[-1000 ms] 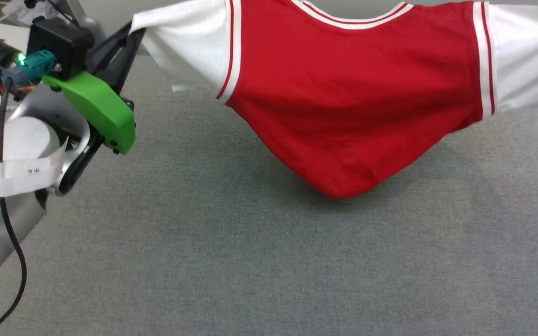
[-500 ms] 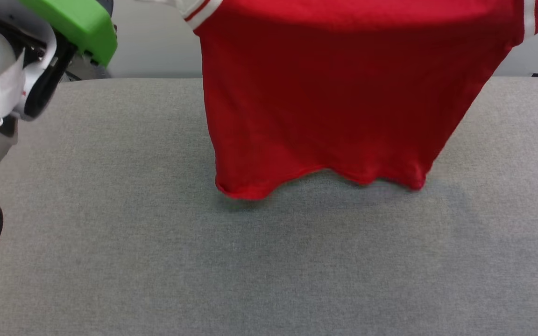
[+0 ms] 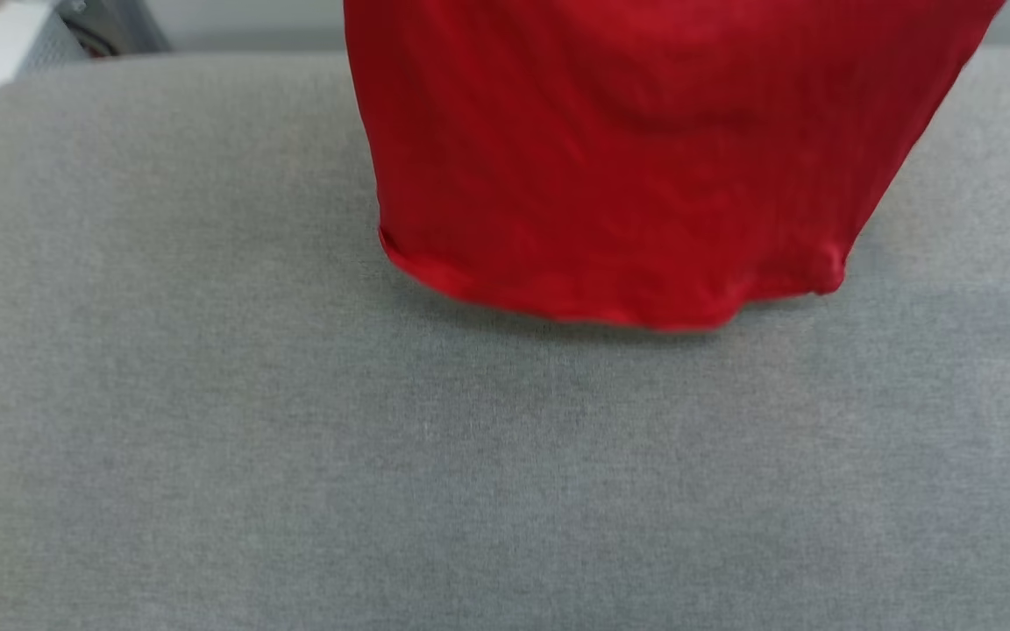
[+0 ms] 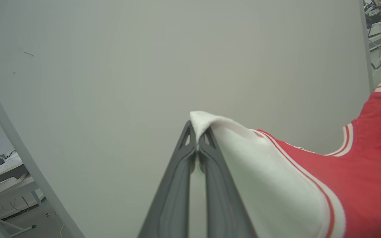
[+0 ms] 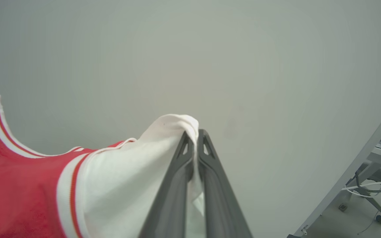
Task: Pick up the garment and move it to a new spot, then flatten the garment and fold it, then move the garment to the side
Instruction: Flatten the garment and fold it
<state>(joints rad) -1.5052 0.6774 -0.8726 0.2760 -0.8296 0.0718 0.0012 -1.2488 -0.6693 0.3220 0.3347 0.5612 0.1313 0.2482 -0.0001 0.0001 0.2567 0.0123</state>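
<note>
Head view: garment [image 3: 628, 175] hangs over table [image 3: 295, 456] | left gripper [image 4: 197, 134], right gripper [image 5: 195, 136] clamp it

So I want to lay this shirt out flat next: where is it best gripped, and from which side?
By the outer tips of its two white sleeves, one from each side, as the left gripper and right gripper pinch them now. Held so, the shirt hangs spread between them, hem lowest over the grey table, probably easy to lower flat.
</note>
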